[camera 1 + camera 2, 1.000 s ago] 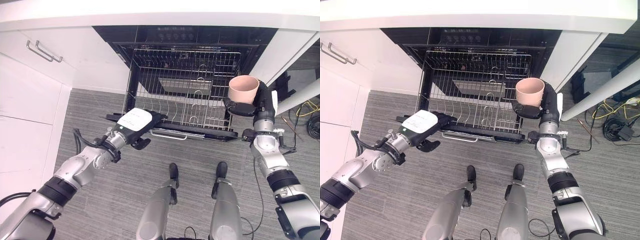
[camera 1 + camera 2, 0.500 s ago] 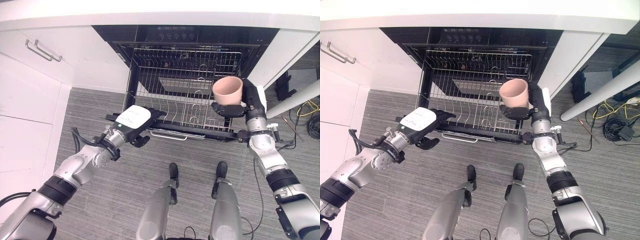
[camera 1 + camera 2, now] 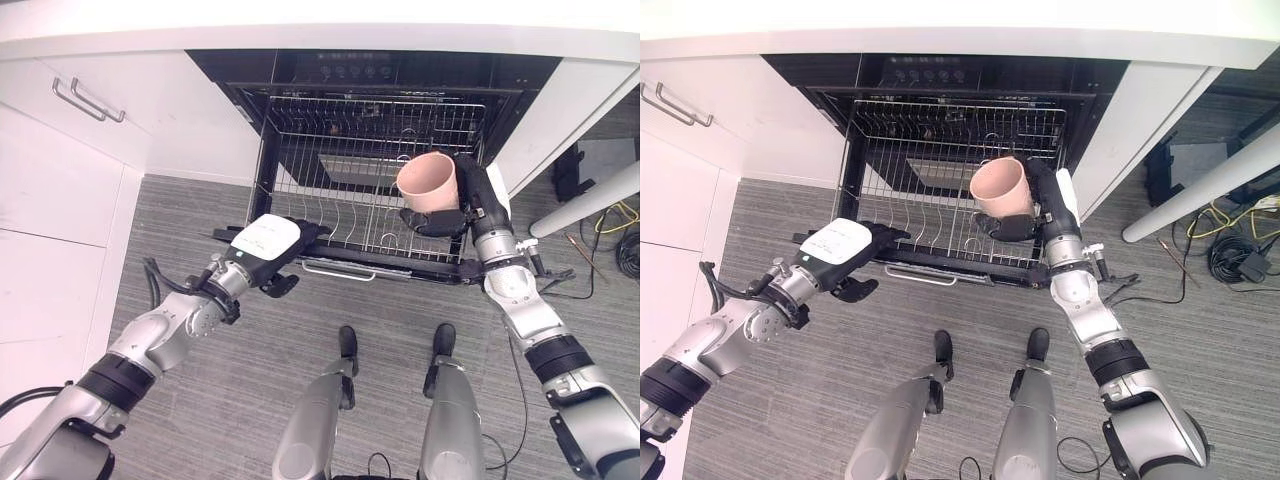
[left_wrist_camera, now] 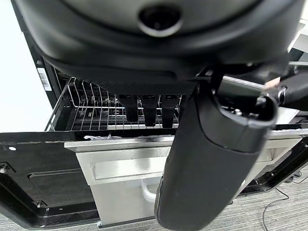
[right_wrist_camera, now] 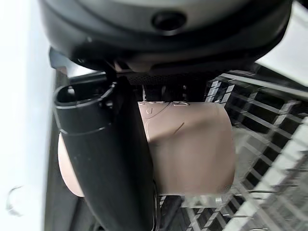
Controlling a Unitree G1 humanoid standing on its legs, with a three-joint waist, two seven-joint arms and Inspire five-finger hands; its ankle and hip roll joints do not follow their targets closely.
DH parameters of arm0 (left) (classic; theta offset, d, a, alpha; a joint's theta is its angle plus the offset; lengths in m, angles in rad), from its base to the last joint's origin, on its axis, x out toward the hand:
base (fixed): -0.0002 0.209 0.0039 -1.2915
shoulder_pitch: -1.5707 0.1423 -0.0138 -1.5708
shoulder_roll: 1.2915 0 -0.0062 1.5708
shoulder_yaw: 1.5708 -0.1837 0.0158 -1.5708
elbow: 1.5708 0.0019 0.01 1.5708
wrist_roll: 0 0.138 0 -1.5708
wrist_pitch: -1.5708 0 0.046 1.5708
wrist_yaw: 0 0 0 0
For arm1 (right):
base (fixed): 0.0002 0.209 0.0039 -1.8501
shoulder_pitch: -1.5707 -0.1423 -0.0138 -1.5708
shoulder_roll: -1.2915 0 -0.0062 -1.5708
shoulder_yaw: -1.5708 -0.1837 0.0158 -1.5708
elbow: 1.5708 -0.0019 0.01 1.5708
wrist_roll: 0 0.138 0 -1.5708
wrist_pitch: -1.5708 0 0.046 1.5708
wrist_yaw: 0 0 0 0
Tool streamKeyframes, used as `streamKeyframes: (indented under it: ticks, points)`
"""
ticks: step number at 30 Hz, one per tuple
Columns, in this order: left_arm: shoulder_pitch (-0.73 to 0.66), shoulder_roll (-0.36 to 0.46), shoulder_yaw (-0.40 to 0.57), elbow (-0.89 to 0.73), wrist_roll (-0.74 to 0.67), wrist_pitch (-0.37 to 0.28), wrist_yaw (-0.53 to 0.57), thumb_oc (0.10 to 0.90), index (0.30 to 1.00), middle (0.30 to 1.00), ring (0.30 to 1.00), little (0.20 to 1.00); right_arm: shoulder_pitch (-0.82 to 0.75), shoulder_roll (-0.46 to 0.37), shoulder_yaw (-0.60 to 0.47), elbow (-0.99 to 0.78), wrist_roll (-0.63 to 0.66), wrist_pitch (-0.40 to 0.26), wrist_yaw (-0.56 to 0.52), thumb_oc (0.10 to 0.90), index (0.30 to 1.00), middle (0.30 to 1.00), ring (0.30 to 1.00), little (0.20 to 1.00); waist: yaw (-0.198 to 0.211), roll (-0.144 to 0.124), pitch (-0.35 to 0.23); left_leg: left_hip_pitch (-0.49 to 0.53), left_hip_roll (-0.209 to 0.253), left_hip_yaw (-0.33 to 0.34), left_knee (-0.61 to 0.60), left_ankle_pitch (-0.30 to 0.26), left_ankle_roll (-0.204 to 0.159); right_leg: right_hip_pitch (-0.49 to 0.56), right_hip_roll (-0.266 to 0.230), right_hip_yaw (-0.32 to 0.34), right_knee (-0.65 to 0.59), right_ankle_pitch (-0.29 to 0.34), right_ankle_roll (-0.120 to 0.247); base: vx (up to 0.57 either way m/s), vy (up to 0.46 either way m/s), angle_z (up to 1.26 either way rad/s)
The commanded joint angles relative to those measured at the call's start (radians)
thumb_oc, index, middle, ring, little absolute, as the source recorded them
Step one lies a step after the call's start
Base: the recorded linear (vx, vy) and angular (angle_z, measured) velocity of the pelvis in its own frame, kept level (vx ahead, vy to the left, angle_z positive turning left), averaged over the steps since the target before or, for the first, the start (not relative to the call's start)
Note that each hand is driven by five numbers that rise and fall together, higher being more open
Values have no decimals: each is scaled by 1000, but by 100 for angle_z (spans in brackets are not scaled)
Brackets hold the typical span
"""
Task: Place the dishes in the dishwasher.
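Right wrist view: the right hand (image 5: 108, 159) has its thumb and fingers (image 5: 163, 91) curled round the side wall of a cup (image 5: 192, 144), so the cup is firmly grasped. In the left eye view the cup (image 3: 428, 183) sits right of centre, tilted with its mouth toward the upper left of the frame, held above the right part of the pulled-out rack (image 3: 340, 205), not touching it.

It looks like a stiff, light, plain cup, probably ceramic or hard plastic; if ceramic, it would chip against the wire. The smooth wall may slip, so a wrap round the middle of the body, as now, seems the safest hold.

It is pale pink, matt, cylindrical, with no handle visible.

The left hand (image 3: 268, 245), at centre left, rests with straight fingers (image 4: 143, 107) on the front edge of the dishwasher door (image 4: 43, 185).
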Motion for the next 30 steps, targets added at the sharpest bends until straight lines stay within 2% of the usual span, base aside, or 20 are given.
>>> streamKeyframes:
  ticks: [1,6,7,8,9,14,21,24,27,30]
  points:
    - [-27,-46,119,-64,9,-24,85,800,900,900,900,900,-95,-25,-45,-106,-9,-78,-52,400,300,300,300,300,-3,68,-10,-32,34,44,127,-109,-31,40,-9,23,-53,18,70,0,0,0]
    - [-5,-37,130,-74,0,-36,83,800,900,900,900,900,-70,-21,-70,-76,-9,-85,-63,400,300,300,300,300,-3,77,-10,-31,33,45,127,-110,-31,40,-13,22,-53,19,72,0,0,0]
    - [-2,-36,132,-75,0,-39,83,800,900,900,900,900,-68,-22,-72,-76,-8,-79,-61,419,328,328,328,328,-2,77,-10,-33,33,44,127,-109,-31,39,-14,21,-53,19,73,0,0,0]
    - [-1,-35,133,-76,0,-40,83,800,900,900,900,900,-68,-22,-73,-76,-7,-77,-60,513,469,469,469,469,-2,77,-10,-33,33,44,127,-109,-31,39,-14,21,-53,19,73,0,0,0]
    - [2,-33,134,-79,-2,-39,84,800,900,900,900,900,-67,-20,-72,-69,10,-61,-37,800,900,900,900,900,-1,77,-10,-35,33,44,127,-109,-31,36,-14,21,-53,20,73,0,0,0]
    - [4,-28,135,-83,5,-44,86,800,900,900,900,900,-64,-17,-55,-51,46,-49,53,800,900,900,900,900,3,72,-10,-42,36,43,127,-105,-31,29,-15,18,-53,25,73,1,-7,0]
    - [-21,-32,127,-71,1,-44,74,800,900,900,900,900,-90,-14,-50,-43,96,-63,93,800,900,900,900,900,7,70,-10,-49,36,39,127,-100,-32,23,-14,15,-53,29,73,-1,-12,0]
    - [-21,-33,125,-68,-3,-49,66,800,900,900,900,900,-98,-12,-42,-52,145,-40,162,800,900,900,900,900,10,70,-10,-49,36,36,127,-99,-32,22,-15,15,-53,30,73,0,0,0]
    - [-24,-38,123,-64,2,-52,60,800,900,900,900,900,-103,-8,-39,-52,155,-41,162,800,900,900,900,900,11,68,-10,-50,36,34,127,-98,-31,21,-16,13,-53,32,74,0,0,0]
    - [-30,-44,120,-64,7,-50,48,800,900,900,900,900,-117,-12,-46,-50,141,-70,150,800,900,900,900,900,13,66,-10,-52,36,34,127,-96,-31,20,-16,12,-53,34,74,0,0,0]
